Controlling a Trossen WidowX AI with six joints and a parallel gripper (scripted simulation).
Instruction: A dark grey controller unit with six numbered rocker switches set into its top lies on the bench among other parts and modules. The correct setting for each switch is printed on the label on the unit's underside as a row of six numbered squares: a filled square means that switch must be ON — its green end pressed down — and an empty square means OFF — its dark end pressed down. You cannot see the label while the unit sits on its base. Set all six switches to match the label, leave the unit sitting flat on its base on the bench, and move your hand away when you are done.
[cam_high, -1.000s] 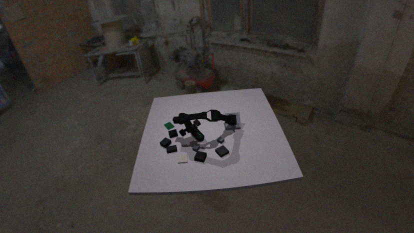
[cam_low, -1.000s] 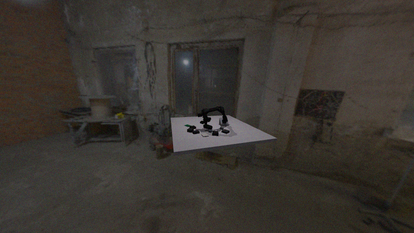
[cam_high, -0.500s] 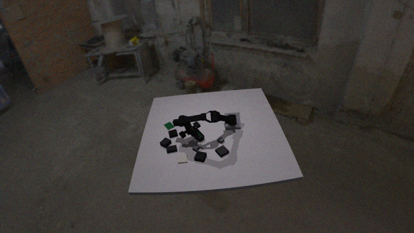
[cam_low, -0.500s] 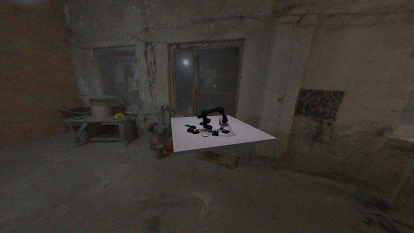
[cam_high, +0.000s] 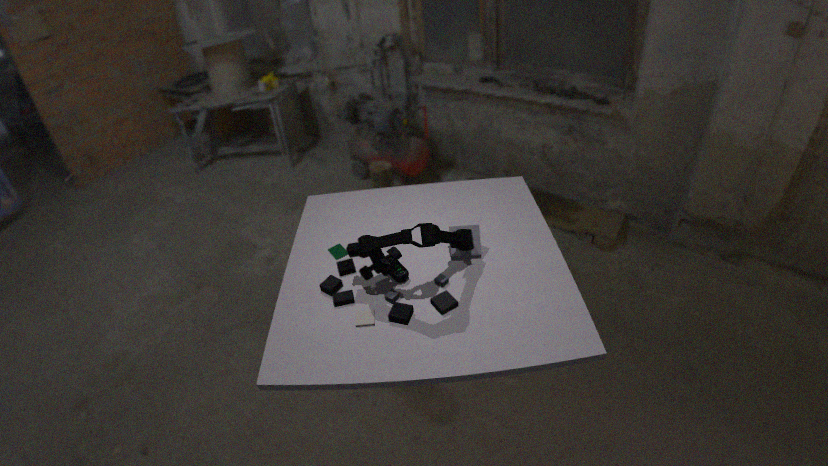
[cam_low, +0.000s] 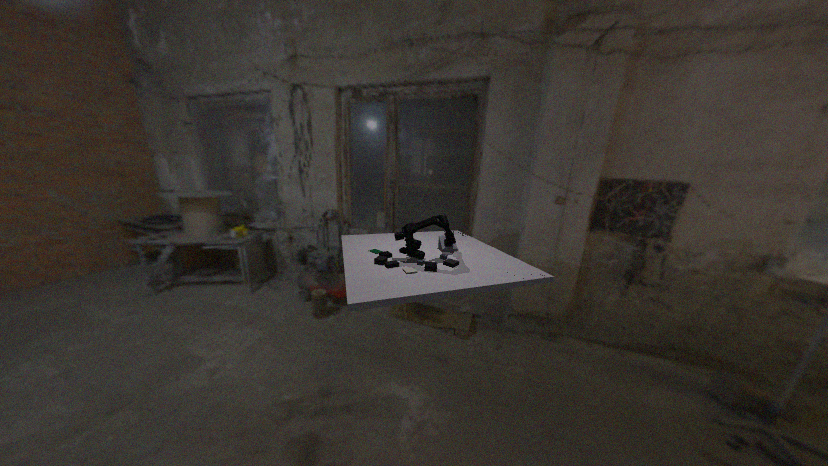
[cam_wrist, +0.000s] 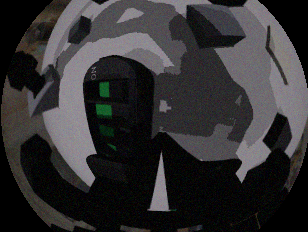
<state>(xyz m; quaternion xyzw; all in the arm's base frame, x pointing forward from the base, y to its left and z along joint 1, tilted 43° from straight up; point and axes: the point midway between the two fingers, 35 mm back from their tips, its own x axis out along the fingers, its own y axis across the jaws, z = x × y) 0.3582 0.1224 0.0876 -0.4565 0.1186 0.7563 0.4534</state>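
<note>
The dark grey controller unit (cam_high: 400, 272) (cam_low: 416, 253) (cam_wrist: 117, 102) lies on the white bench (cam_high: 492, 341) (cam_low: 480, 277), switches up. In the wrist view, "ON" is printed near its far end. Two bright green rocker ends show there, with a dimmer one and a green sliver closer to my fingers. The remaining switches are hidden behind the fingers, and I cannot tell all the positions. The underside label is hidden. My gripper (cam_high: 388, 268) (cam_wrist: 162, 135) is shut with nothing between the fingertips. Its tips are low, beside or just above the unit's near part; contact cannot be told.
Dark blocks (cam_high: 400, 313) (cam_high: 444, 302) (cam_high: 343, 298) (cam_high: 330, 284) (cam_high: 346, 266) stand around the unit. Small grey blocks (cam_high: 392, 296) (cam_high: 441, 280) sit among them. A green plate (cam_high: 337, 251) is at the left, and a cream plate (cam_high: 365, 316) lies toward the front.
</note>
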